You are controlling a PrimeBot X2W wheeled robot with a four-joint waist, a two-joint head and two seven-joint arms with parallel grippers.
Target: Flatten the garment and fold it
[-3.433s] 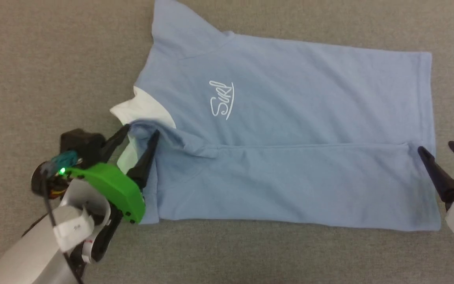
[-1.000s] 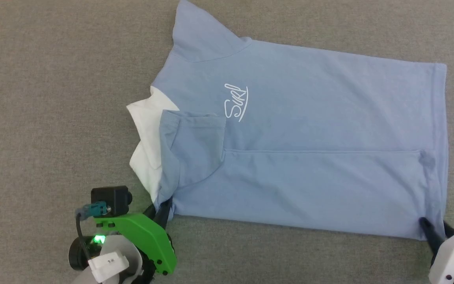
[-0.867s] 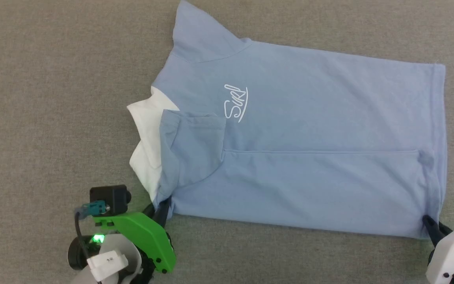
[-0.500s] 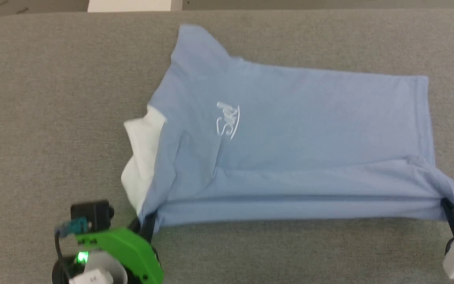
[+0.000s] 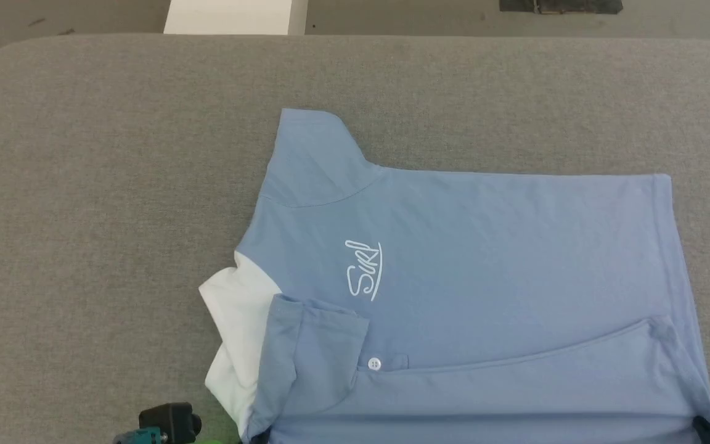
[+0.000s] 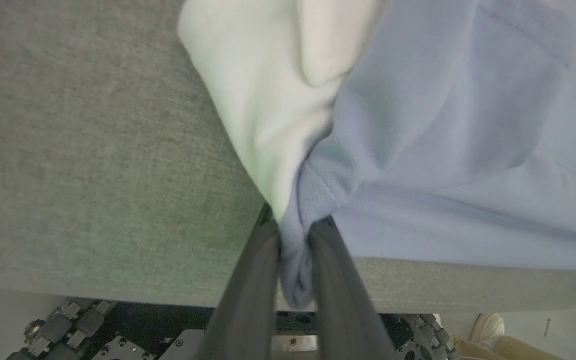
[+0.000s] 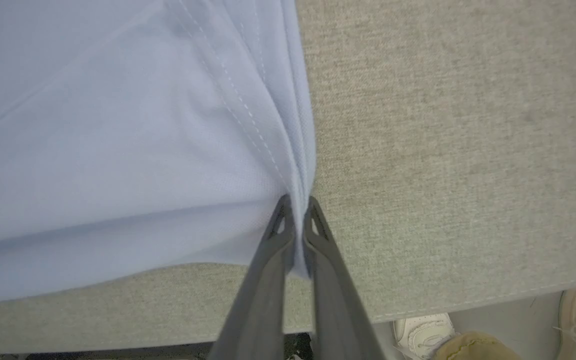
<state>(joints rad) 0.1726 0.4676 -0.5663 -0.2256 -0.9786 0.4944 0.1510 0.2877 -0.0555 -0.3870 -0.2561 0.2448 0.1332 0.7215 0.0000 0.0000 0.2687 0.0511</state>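
Observation:
The garment [image 5: 484, 259], a light blue polo shirt with a white collar part [image 5: 238, 320], a white script logo [image 5: 364, 269] and a white button [image 5: 374, 364], lies sideways on the grey table, collar to the left and hem to the right. Its near side is folded over the front. At the collar end, my left gripper [image 6: 295, 235] is shut on the garment's [image 6: 443, 150] near corner beside the white collar part [image 6: 268, 100]. My right gripper [image 7: 298, 205] is shut on the stitched hem corner of the garment [image 7: 118, 150] near the table's front edge.
The grey padded table [image 5: 114, 185] has a rounded far left corner and free room left of and behind the shirt. A white box [image 5: 232, 15] and a dark object [image 5: 561, 6] lie on the floor beyond. A person's pale shoe [image 7: 423, 335] stands below the table edge.
The right gripper has shut on the hem corner. Both grippers have pulled the shirt's near edge toward the table's front. The head camera has tilted up, so the table's far edge now shows.

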